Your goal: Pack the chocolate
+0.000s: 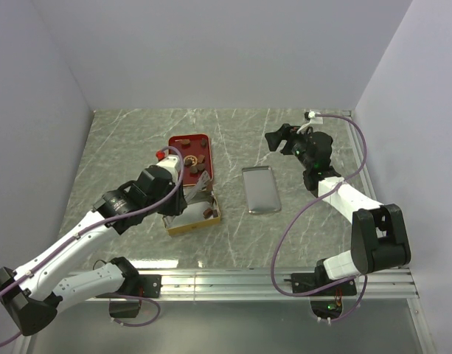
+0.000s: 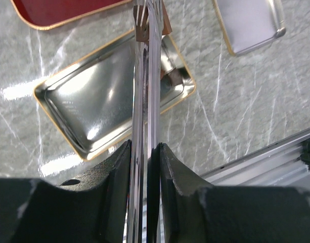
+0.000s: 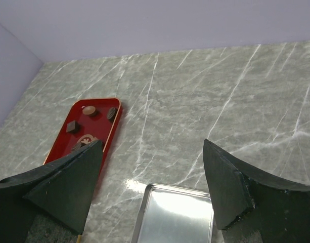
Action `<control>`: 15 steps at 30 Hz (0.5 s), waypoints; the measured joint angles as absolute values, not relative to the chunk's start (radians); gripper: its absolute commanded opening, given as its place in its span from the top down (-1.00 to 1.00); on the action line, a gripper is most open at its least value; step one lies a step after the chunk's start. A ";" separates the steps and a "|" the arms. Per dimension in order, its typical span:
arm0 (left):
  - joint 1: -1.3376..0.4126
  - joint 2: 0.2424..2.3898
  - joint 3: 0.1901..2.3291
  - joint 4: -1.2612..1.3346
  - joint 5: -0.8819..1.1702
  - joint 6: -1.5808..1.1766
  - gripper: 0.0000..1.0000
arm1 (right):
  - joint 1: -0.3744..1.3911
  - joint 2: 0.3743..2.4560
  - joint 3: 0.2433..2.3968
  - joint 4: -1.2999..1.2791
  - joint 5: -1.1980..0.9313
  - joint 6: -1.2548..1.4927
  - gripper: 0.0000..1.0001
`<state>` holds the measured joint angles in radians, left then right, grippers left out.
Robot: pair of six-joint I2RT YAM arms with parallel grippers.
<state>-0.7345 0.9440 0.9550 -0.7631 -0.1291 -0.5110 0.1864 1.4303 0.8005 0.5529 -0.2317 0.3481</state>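
Steel tongs [image 2: 146, 101] in L pincer [image 2: 144, 152], arm reaching over gold tin [image 2: 84, 111].

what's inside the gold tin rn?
Mostly bare shiny floor in the gold tin, with chocolate at one end, at least one piece. The metal tongs cross over it and hide a strip, so the count is uncertain.

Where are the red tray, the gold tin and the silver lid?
red tray [image 3: 96, 126]: right wrist view, bare red floor.
gold tin [image 2: 86, 104]: left wrist view, bare shiny floor.
silver lid [image 1: 260, 190]: top view, its middle.
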 measured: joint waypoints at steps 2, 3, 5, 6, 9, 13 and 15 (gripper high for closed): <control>-0.735 0.943 0.955 -0.783 -0.130 -0.520 0.37 | 0.186 1.430 0.801 0.553 -0.232 0.348 -0.73; -0.736 0.941 0.955 -0.792 -0.130 -0.523 0.38 | 0.186 1.430 0.801 0.553 -0.232 0.348 -0.73; -0.739 0.933 0.955 -0.804 -0.130 -0.535 0.38 | 0.186 1.430 0.801 0.553 -0.232 0.348 -0.73; -0.741 0.928 0.955 -0.810 -0.130 -0.540 0.38 | 0.186 1.431 0.801 0.553 -0.232 0.348 -0.73; -0.744 0.919 0.955 -0.828 -0.130 -0.547 0.38 | 0.186 1.431 0.801 0.553 -0.233 0.348 -0.73; -0.749 0.921 0.955 -0.850 -0.130 -0.561 0.36 | 0.186 1.434 0.801 0.553 -0.234 0.348 -0.73; -0.753 0.926 0.955 -0.858 -0.130 -0.565 0.32 | 0.186 1.438 0.801 0.553 -0.234 0.348 -0.73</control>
